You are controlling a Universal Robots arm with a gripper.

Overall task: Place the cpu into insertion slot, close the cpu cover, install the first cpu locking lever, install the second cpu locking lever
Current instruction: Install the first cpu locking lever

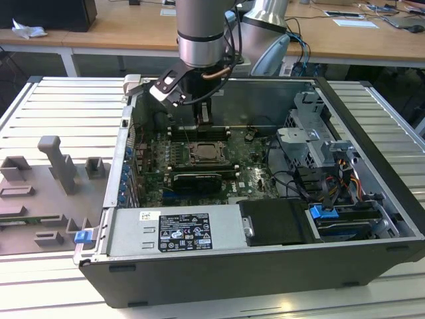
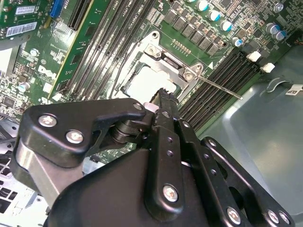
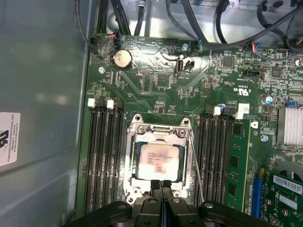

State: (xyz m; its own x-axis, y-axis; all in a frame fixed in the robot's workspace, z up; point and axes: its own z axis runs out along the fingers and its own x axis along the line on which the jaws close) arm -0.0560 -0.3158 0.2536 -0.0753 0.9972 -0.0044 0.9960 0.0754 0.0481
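Chip (image 3: pixel 158 160) sat under its frame (image 3: pixel 134 146)
Dull silver square, just beside the hand (image 3: pixel 160 183), whose fingers were pressed together, empty.

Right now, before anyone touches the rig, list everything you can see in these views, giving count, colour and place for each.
computer case: one, dark grey, open on the slatted table
motherboard: one, green, inside the case
cpu: one, silver-grey, mid-board
cpu cover: one, silvery, flat around the cpu
locking levers: two, thin silvery wires, beside the cover
memory slots: two banks, black, flanking the cover
coin cell: one, silver, on the motherboard
gripper: one, black, shut, at the cover's edge
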